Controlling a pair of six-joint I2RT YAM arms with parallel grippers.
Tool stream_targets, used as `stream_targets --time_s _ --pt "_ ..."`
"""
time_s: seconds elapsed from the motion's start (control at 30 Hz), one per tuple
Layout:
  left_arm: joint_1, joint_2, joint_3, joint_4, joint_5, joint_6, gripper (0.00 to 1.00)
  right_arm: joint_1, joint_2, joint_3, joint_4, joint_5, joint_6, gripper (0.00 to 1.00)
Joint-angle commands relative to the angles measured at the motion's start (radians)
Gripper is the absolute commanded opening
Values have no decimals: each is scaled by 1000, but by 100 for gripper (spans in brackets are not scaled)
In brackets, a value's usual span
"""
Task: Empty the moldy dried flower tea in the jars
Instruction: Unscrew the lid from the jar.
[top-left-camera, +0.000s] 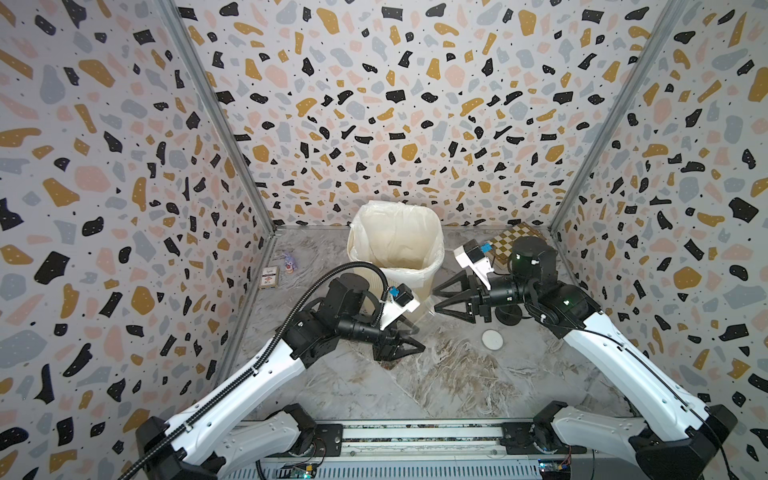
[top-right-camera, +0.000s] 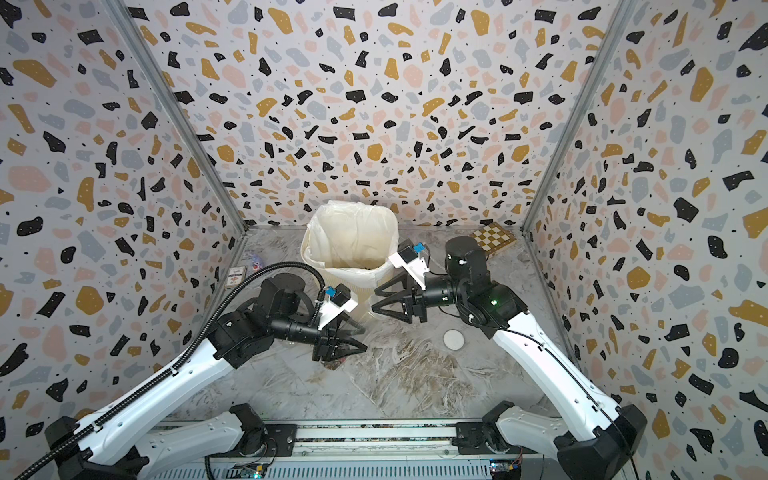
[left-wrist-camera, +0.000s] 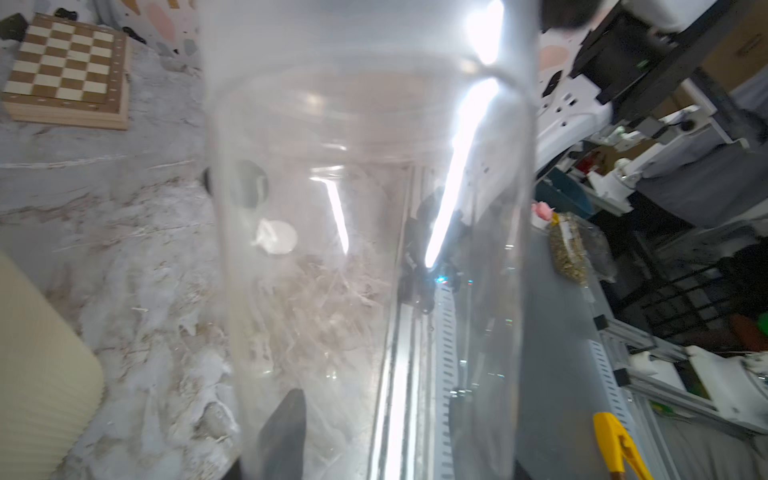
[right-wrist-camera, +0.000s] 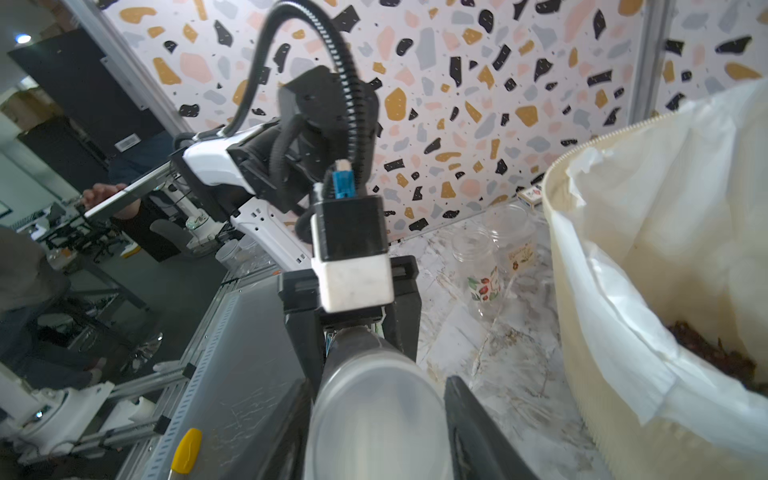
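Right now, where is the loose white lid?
In both top views the white lid lies flat on the marble table, right of centre, beside the right arm.

You have a clear, glossy jar (left-wrist-camera: 374, 249) throwing hard glare; its lid (right-wrist-camera: 374, 415) looks frosted. The left fingers (left-wrist-camera: 286, 428) are matt black plastic. The bin (right-wrist-camera: 623, 432) is finely ribbed cream plastic, lined with a thin, crinkled white bag (right-wrist-camera: 623, 291). The tabletop (top-left-camera: 436, 386) looks like smooth veined marble, and the chessboard (left-wrist-camera: 66, 70) is wood.
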Motion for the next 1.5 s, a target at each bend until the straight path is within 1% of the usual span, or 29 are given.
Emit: stream_targets --time_s 0.0,0.07,0.17,0.2,0.27,0.3,0.33,0.4,0.43,0.57,0.67,0.73,0.77,0.83,0.87,0.9,0.93,1.0,1.13,1.2,1.3,1.47 --pt "4 0 69 58 140 -23 39 2 -18 -7 -16 -121 -105 52" --pt "6 1 73 59 166 -23 39 0 -13 -1 -52 -164 -144 51" --pt "6 14 79 57 214 -30 39 -3 -14 -4 -66 -189 -169 54" --pt "6 21 82 49 221 -31 39 -3 -12 -3 -66 -187 -167 57" --pt "6 29 88 26 218 -17 40 -3 -3 10 -68 -177 -153 65" --pt "6 31 89 10 210 -5 39 -3 2 20 -68 -166 -143 72" --pt "6 29 90 -1 190 7 39 -4 9 31 -71 -140 -123 79" --pt "6 21 83 -11 134 29 39 -8 24 51 -72 -89 -72 90" --pt "6 16 79 -16 100 42 39 -16 33 60 -69 -87 -36 94" --pt "6 1 58 -21 -42 74 39 -28 74 90 -59 -72 126 98" --pt "6 -5 42 -12 -120 85 39 -27 78 87 -46 -42 212 99" --pt "6 -4 38 -14 -165 92 38 -25 77 89 -44 2 256 99" --pt "6 -3 38 -17 -181 96 38 -26 80 97 -57 14 262 99" --pt "6 -3 38 -22 -211 100 38 -21 95 120 -107 58 259 95" --pt "6 -3 38 -25 -218 103 38 -20 100 127 -121 71 256 92" --pt "6 -3 37 -26 -222 104 38 -20 108 129 -127 78 258 87" --pt "6 -2 37 -25 -222 104 38 -19 114 134 -132 83 257 82" --pt "6 1 37 -28 -226 104 37 -12 125 142 -133 83 260 76" --pt "6 -1 37 -34 -230 100 37 7 139 152 -148 90 243 71" --pt "6 -2 37 -38 -226 100 37 9 143 152 -155 92 233 66" --pt "6 -2 38 -44 -185 96 37 9 142 156 -161 77 199 56" --pt "6 1 46 -38 -49 74 38 8 117 125 -120 18 128 51"
